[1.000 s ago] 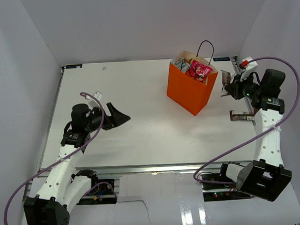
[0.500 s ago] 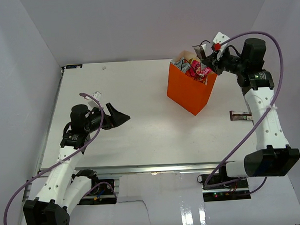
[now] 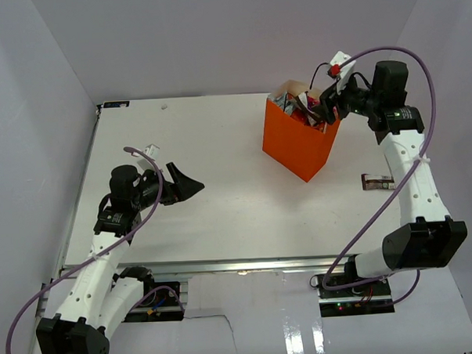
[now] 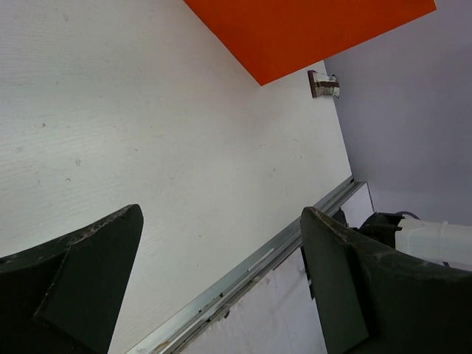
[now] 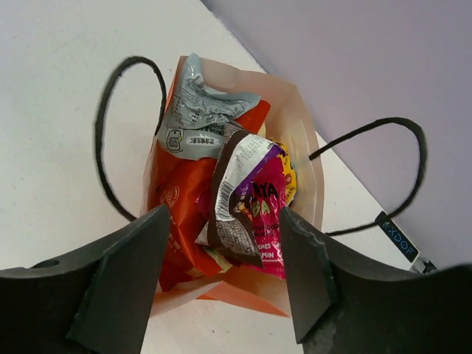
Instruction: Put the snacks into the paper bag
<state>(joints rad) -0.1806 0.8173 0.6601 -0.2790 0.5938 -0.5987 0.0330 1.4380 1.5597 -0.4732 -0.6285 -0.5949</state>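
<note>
Between the spread fingers of our right gripper (image 5: 221, 217), just beneath them, a crinkled brown-and-white foil wrapper (image 5: 230, 192) rests in the upright orange paper bag (image 5: 296, 127), light and slippery, we judge, best pinched across its flat middle; our left gripper (image 4: 221, 210) gapes empty.

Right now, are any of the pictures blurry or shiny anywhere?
Top external: sharp and evenly lit, with glare on the glossy panel below the table edge. Left wrist: the fingers of the left gripper are dark and soft-edged; the table is clearer. Right wrist: the snacks in the paper bag are crisp, print readable; the fingers of the right gripper blur.
</note>
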